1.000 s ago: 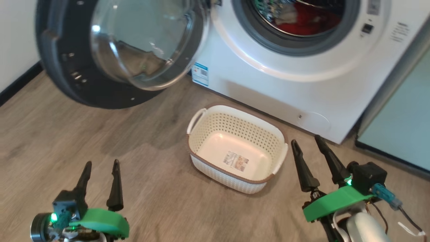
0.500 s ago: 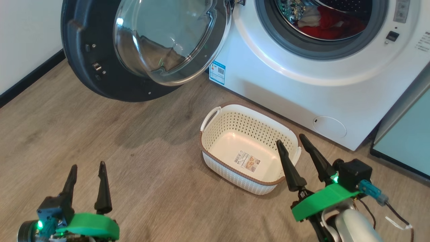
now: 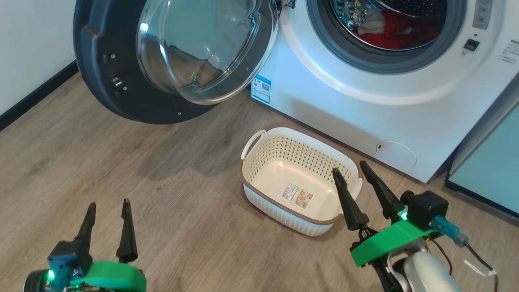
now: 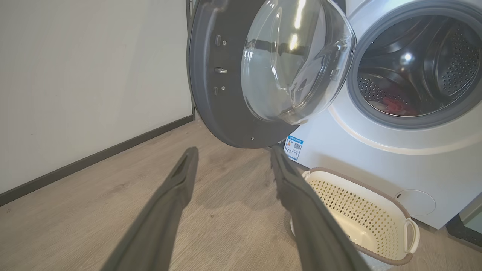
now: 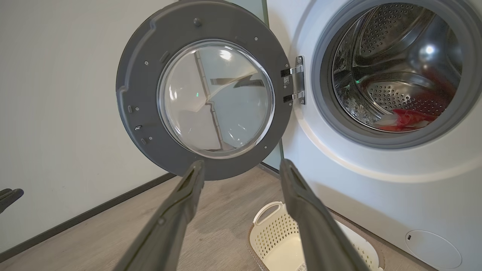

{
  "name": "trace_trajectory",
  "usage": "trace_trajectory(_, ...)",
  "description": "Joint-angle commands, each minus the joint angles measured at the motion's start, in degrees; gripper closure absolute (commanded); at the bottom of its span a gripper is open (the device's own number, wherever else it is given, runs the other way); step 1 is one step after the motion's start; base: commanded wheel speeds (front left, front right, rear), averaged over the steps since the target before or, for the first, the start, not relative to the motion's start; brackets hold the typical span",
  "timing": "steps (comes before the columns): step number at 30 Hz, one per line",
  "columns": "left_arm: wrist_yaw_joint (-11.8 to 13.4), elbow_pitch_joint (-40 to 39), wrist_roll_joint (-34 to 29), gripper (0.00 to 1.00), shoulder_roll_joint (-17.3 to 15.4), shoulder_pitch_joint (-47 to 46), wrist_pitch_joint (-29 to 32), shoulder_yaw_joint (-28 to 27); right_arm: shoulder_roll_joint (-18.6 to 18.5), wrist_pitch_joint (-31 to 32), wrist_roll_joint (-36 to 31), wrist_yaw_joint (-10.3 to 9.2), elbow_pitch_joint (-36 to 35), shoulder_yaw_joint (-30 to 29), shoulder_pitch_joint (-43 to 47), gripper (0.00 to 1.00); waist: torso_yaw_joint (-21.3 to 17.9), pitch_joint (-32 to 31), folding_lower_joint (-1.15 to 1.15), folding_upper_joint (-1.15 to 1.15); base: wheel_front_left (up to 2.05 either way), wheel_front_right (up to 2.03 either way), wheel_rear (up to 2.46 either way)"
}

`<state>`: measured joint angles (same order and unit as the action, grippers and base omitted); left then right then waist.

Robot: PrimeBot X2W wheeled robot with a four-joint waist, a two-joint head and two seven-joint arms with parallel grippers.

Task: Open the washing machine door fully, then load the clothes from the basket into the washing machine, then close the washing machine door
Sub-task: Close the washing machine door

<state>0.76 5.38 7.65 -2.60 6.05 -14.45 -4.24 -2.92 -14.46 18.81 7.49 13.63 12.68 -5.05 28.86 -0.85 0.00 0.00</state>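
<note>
The washing machine (image 3: 365,109) stands at the upper right with its door (image 3: 121,93) swung wide open to the left, glass bowl facing me. Red and white clothes (image 3: 389,28) lie inside the drum; the wrist views show these clothes (image 4: 395,107) (image 5: 410,116) too. On the floor before the machine, the basket (image 3: 259,166) holds nothing but its label. My left gripper (image 3: 109,202) is open at the lower left over bare floor. My right gripper (image 3: 348,166) is open above the basket's right end. Both grippers (image 4: 233,149) (image 5: 241,162) point towards the door and hold nothing.
A pale green cabinet (image 3: 486,162) flanks the machine on the right. A white wall with a dark skirting board (image 3: 24,101) runs along the left. Wooden floor (image 3: 162,211) stretches between the left gripper and the basket, under the open door.
The head camera has shifted, so the whole scene sits further right and the drum shows more. The right gripper now overlaps the basket's right end. Both grippers stay open.
</note>
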Motion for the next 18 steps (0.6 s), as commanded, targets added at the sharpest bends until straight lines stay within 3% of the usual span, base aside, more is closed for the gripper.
trace_trajectory(1,0.3,-2.1,0.0,0.00,-0.3,-2.4,-0.5,-1.7,0.0,-0.5,0.2,0.00,-1.8,0.9,-2.1,0.00,0.0,0.1,0.00,0.00,0.00,0.00,0.00)
trace_trajectory(12,1.2,-2.7,1.0,0.00,-0.3,-2.6,-0.5,-1.2,0.0,-0.5,-0.3,0.00,-1.9,0.9,-2.2,0.00,-0.1,0.4,0.00,0.00,0.00,0.00,0.00)
trace_trajectory(13,1.0,-2.9,1.2,0.58,-0.3,-2.6,-0.5,-1.1,0.0,-0.5,-0.4,0.00,-2.0,1.0,-2.2,0.00,-0.1,0.5,0.00,0.00,0.00,0.00,0.00)
trace_trajectory(14,0.7,-3.2,1.4,1.00,-0.3,-2.5,-0.5,-1.1,0.0,-0.5,-0.4,0.00,-2.0,1.0,-2.1,0.00,0.0,0.5,0.00,0.00,0.00,0.00,0.00)
trace_trajectory(18,1.0,-5.0,1.8,1.00,-0.3,-2.5,-0.5,-1.1,0.0,-0.5,-0.9,0.00,-2.3,1.1,-2.3,0.00,0.1,1.4,0.00,0.00,0.00,0.00,0.00)
